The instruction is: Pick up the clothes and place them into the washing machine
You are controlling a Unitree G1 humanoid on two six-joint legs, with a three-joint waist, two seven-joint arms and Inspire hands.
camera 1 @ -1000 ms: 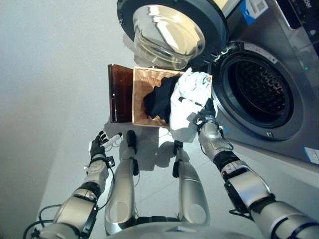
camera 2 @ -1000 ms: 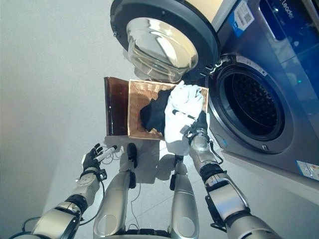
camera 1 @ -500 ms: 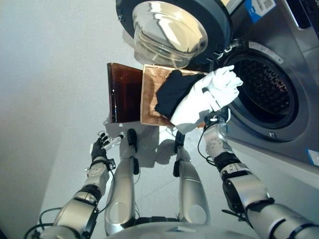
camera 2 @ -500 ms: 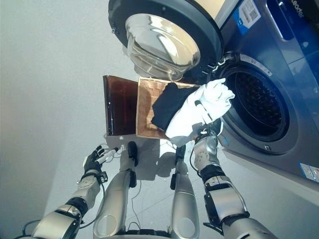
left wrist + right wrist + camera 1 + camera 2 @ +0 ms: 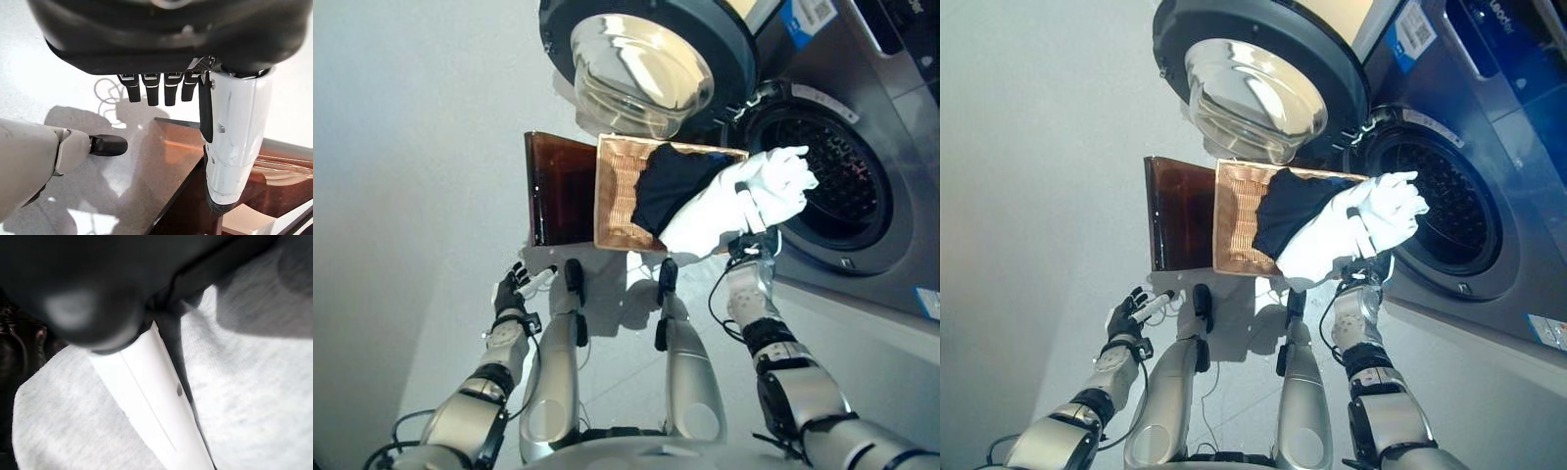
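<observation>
- The washing machine [image 5: 891, 147] is standing at the right with its round door [image 5: 646, 59] swung wide open, leaving the drum mouth [image 5: 827, 181] clear.
- The wicker basket [image 5: 617, 186] is sitting on the brown table just under the open door, a dark garment [image 5: 671, 181] draping over its right rim.
- The white garment [image 5: 724, 201] is being carried in the air, its bunched top end reaching the drum's left rim while its tail is trailing over the basket's right edge.
- The right hand [image 5: 751, 240] is gripping that white garment from below, thumb pressing into the cloth, forearm rising steeply.
- The left hand [image 5: 512, 292] is hanging low at the left, fingers relaxed and holding nothing.
- Judging by this, the carry-to-drum step is under way; the next move is calling for a push further right, deep past the rim, before letting go, so the tail is not catching on the basket.
</observation>
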